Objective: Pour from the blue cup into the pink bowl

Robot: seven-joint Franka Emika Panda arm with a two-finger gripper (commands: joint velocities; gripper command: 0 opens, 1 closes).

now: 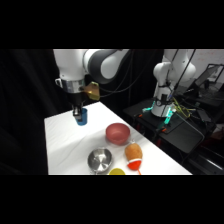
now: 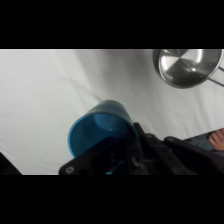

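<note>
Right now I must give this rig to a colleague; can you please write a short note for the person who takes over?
Gripper: down at the blue cup, at the far left part of the table; it holds the cup.
Blue cup: looks tilted in the wrist view, its mouth open to the camera; nothing to see inside it.
Pink bowl: upright near the table's right edge, apart from the cup. A metal bowl stands nearer the front.
Done: the arm has reached the cup.
Left: carry the cup over the pink bowl and pour.

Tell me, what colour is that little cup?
Bright blue; the blue cup shows best in the wrist view.
</note>
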